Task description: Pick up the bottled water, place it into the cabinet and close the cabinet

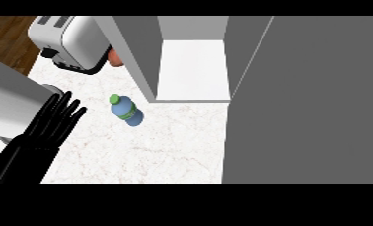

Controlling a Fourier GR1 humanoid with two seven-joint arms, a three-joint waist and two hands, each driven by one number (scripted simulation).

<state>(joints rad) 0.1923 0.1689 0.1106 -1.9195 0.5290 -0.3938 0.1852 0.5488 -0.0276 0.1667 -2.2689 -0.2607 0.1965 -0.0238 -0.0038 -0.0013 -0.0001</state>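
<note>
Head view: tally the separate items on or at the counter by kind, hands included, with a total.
Bottled water: 1
Toaster: 1
Cabinet, door open: 1
Orange item, mostly hidden behind the cabinet wall, kind unclear: 1
Hand, the left hand, open at the left edge: 1
Large grey-white object at the left edge, kind unclear: 1
Total: 6

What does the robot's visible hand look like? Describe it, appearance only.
Only the left hand shows: all black, with long slim fingers and a blocky black wrist section below it. No markings or cables are visible. A grey-white object shows beside it. The right hand is out of view.
</note>
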